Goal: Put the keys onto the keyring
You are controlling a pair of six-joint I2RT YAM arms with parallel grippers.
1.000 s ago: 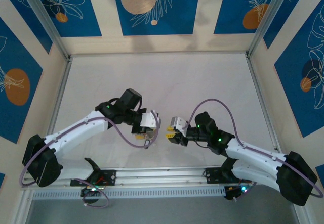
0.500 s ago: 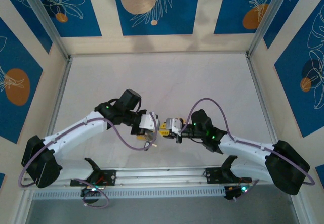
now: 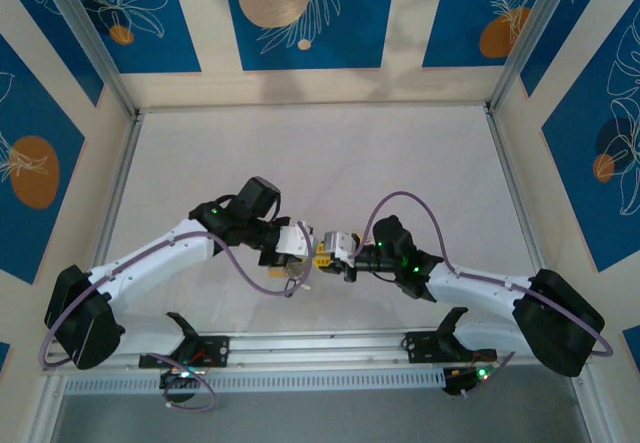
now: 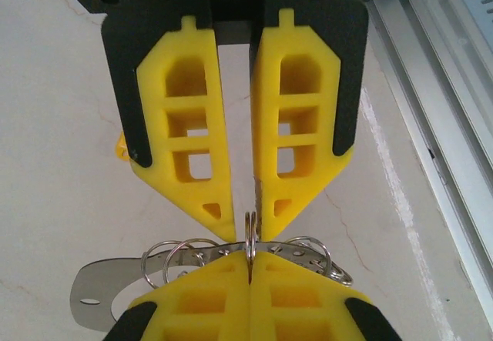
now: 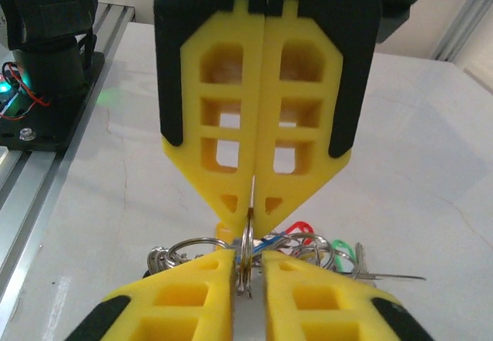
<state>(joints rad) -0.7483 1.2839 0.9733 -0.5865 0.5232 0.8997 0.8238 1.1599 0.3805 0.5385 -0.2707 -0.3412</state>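
Yellow jaws (left pair) pinch the keyring [image 5: 245, 256].

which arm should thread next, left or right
Right, probably: the right tool is part open around a small ring, tip to tip with the left tool, which grips the keyring and can just steady it.

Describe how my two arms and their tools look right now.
The left arm and right arm both have white link shells, black joint housings, green status lights and a looping purple cable. The left tool and right tool carry yellow pointed fingers with rectangular cut-outs, on black backing plates.
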